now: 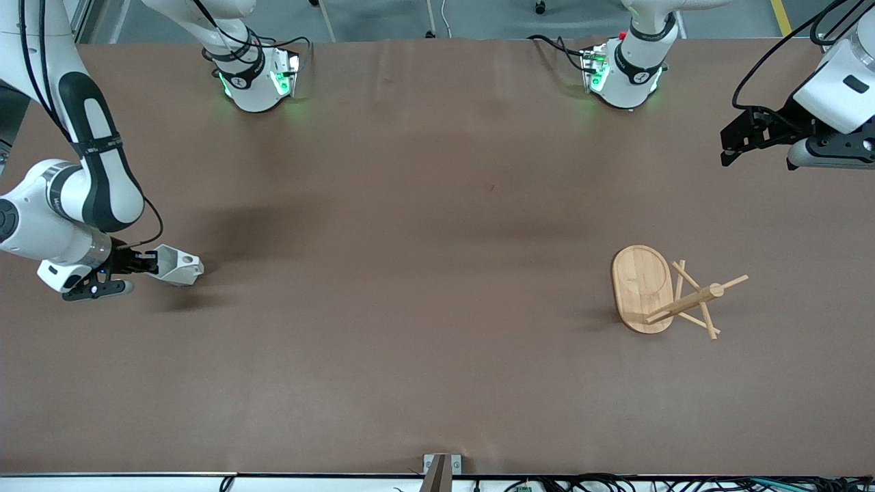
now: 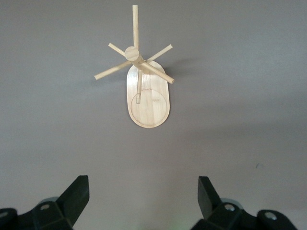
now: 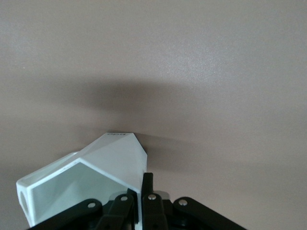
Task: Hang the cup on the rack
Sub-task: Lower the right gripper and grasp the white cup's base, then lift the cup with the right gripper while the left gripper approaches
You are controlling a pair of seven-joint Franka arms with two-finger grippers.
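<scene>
Two grippers: my right gripper (image 1: 140, 263) clenches the white faceted cup (image 1: 178, 267) for carrying — left gripper (image 1: 730, 145) waits, fingers released, above the bamboo peg rack (image 1: 666, 292).

My arms are glossy white with black joint bands and trailing black cables; my bases (image 1: 256, 82) glow green, seemingly indicator lights.

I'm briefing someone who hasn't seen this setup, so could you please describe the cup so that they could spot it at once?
Look along the brown table to the right arm's end, where the right gripper is shut on the cup. It is small, white and faceted with an angular mouth. The only other item, the pale bamboo rack, stands toward the left arm's end.
</scene>
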